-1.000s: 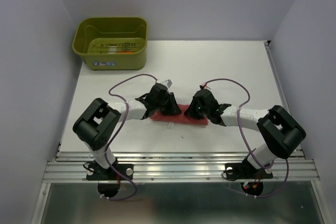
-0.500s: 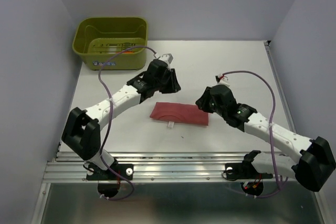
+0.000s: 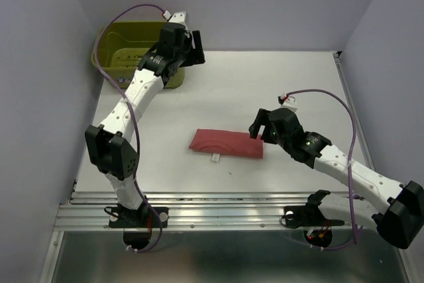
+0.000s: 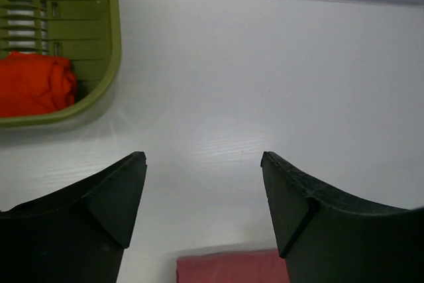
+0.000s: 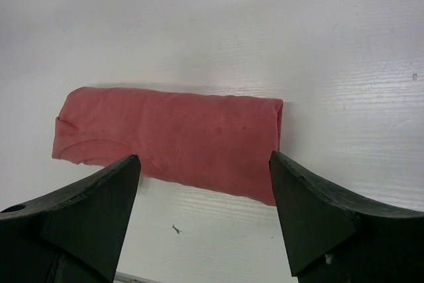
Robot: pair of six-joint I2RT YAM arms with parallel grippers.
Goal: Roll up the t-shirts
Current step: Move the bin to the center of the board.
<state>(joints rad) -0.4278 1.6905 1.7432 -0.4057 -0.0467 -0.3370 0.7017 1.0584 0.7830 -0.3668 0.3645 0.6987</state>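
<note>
- A second ago both pairs of jaws were pressed down on the rose shirt [image 3: 226, 144] in the middle of the table [image 3: 278, 84]; now both have let go and pulled away, and the shirt lies there alone as a short, flat roll
- Left jaws: spread wide and empty; the left arm [image 3: 132, 97] has swung far back and now hangs over the near right corner of the green tub [image 3: 106, 51], well apart from the roll
- Right jaws: also spread wide, nothing between them; the right arm [image 3: 344, 167] has only backed off a little, so its jaws sit just beside the roll's right end, looking at its long side
- The roll has not sprung open since the release; its edges look tidy in the right wrist view, with a small white tag [image 3: 215, 158] poking out on the near side
- In the left wrist view I see an orange-red shirt [image 4: 33, 84] bundled inside the tub, against its near wall
- My read: rolling of the rose shirt is done; what remains is probably to move it to the tub, though I cannot tell which arm will do that
</note>
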